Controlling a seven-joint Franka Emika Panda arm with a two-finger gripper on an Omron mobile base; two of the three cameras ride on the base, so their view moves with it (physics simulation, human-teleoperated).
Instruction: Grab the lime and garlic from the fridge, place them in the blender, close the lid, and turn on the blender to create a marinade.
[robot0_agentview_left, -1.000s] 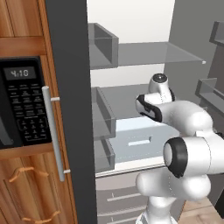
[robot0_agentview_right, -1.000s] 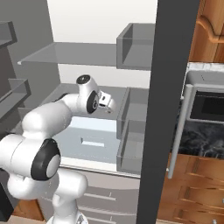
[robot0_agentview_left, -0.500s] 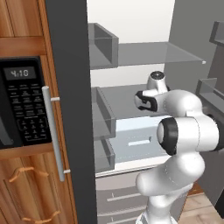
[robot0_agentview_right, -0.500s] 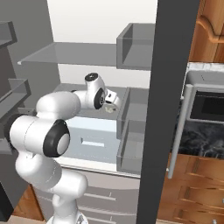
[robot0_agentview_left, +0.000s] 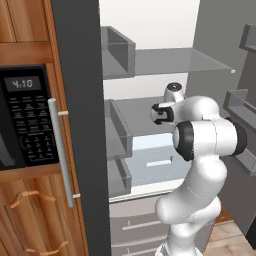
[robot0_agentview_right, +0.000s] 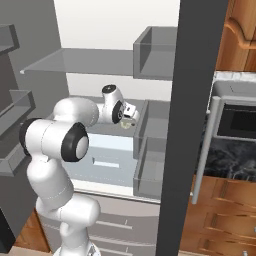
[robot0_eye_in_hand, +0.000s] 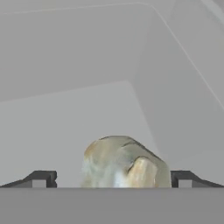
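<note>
Pale, papery object: we read this as the garlic (robot0_eye_in_hand: 124, 162), resting on the fridge (robot0_agentview_right: 195, 100) middle shelf, near the right wall.
Gripper (robot0_eye_in_hand: 112, 179) state: jaws spread wide, one fingertip on each side of the garlic, nothing clamped.
Step in hand: we judge this the approach to grasp the garlic.
Next move: we would ease forward slightly, then close squarely on the bulb.
Risk: rounded bulb may roll.
</note>
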